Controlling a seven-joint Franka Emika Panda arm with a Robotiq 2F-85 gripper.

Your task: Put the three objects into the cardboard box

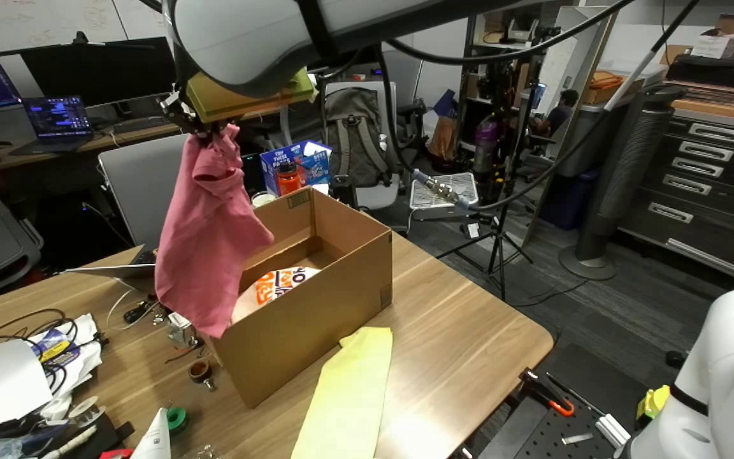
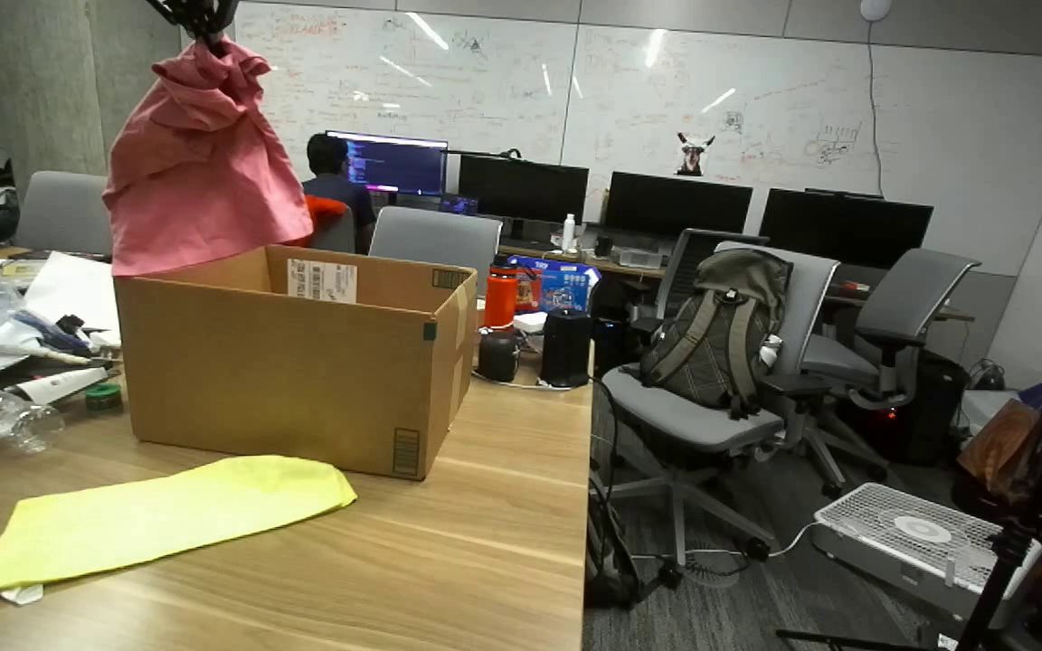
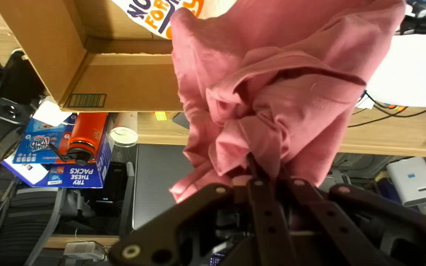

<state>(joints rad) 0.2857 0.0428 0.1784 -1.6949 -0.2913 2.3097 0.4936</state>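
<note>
cardboard box [image 1: 306, 331]; yellow strip [image 1: 348, 395] – just beside; orange bottle [image 2: 500, 297] – near

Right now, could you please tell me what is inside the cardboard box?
Inside the cardboard box lies an orange-and-white bag; anything beneath it, or hidden by the pink cloth, cannot be seen.

Snack bag [image 1: 274, 290] in box [image 1: 316, 325], box on table [image 1: 462, 312].
</note>
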